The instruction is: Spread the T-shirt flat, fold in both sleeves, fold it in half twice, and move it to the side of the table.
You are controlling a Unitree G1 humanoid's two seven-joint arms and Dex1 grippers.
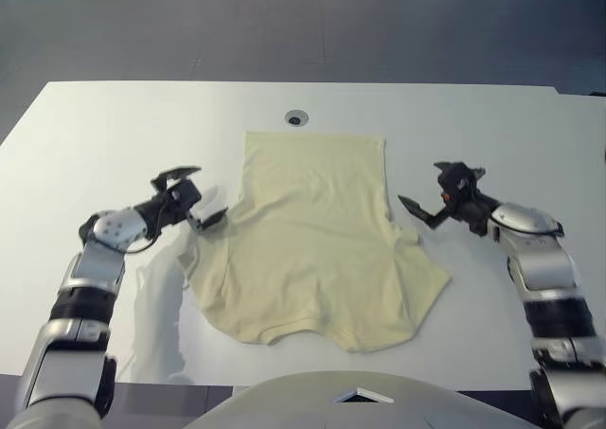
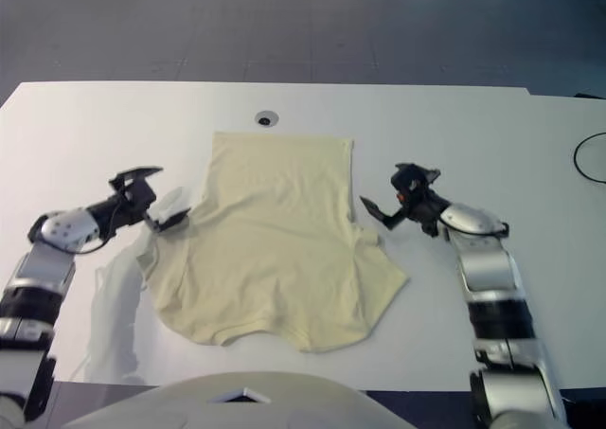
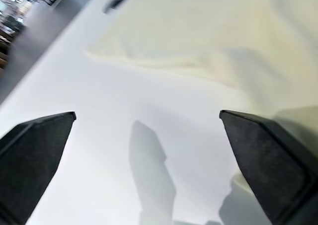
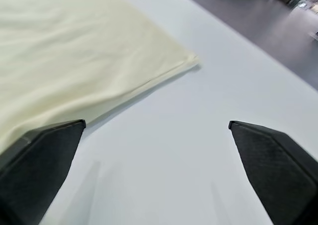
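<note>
The T-shirt (image 1: 312,249) is lying mid-table (image 1: 114,126), hem toward the cable hole (image 1: 296,117) and collar toward me. It is mostly flat, with both sleeves rumpled.

I am holding the left gripper (image 1: 196,197) empty, fingers spread wide, just beside the left sleeve. The right gripper (image 1: 436,188) is hovering likewise wide open and empty, just beside the right armpit.

I am treating the sleeve fold as the step in hand:

1. I am aiming each lower finger at the sleeve's outer edge, not at the body panel.
2. I am planning to pinch the sleeve cloth alone.
3. I am intending to carry it inward low, so the body is not dragged or wrinkled.
</note>
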